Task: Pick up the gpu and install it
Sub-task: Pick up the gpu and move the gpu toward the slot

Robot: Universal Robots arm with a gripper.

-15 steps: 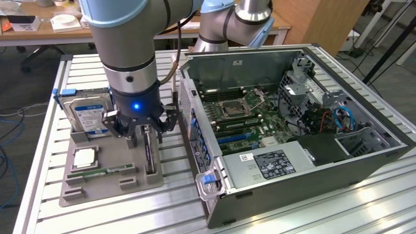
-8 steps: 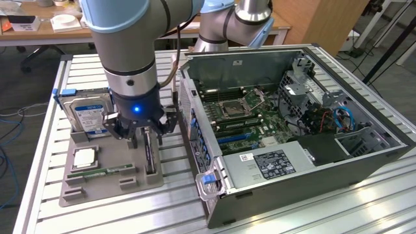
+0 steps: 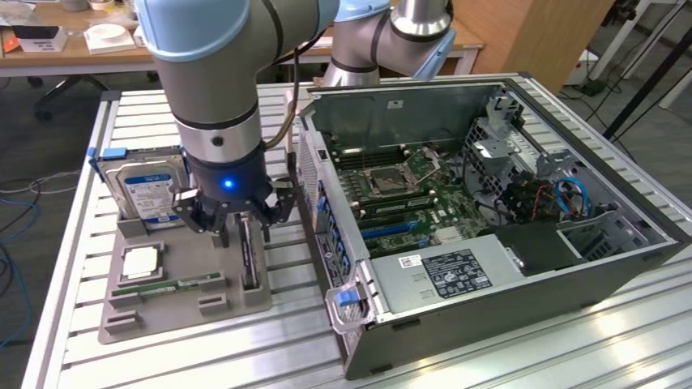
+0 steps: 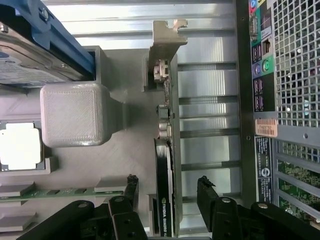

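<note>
The gripper [image 3: 240,228] has its black fingers [image 4: 131,192] spread wide open. One finger is on each side of the gpu [image 4: 165,170]. There is a gap on both sides, so nothing is held.

The gpu stands on its thin edge in a slot of the grey holder [image 3: 184,304], on the side of the holder closest to the computer case [image 3: 605,267]. It is a flat green card with a black block on one side. A silver metal bracket [image 4: 167,35] is at the end away from the fingers.

The same holder has other parts in it. A hard drive [image 3: 146,190] in a blue frame stands at the far end, on the exterior view's left. A square processor chip [image 3: 141,261] lies flat in the middle. A small green memory stick [image 3: 162,285] lies nearer the front.

The holder sits on a silver table [image 3: 162,356] made of metal slats. Just beside it, on the exterior view's right, the black computer case lies on its side with the lid off. Its green motherboard [image 3: 406,190] shows inside.

Far behind the table is a wooden desk [image 3: 65,57]. Cables [image 3: 16,211] lie on the grey floor.

The arm [image 3: 216,73] is grey and light blue. It comes straight down from above, so the gripper points down at the holder. A blue light [image 3: 227,184] glows on the wrist.
</note>
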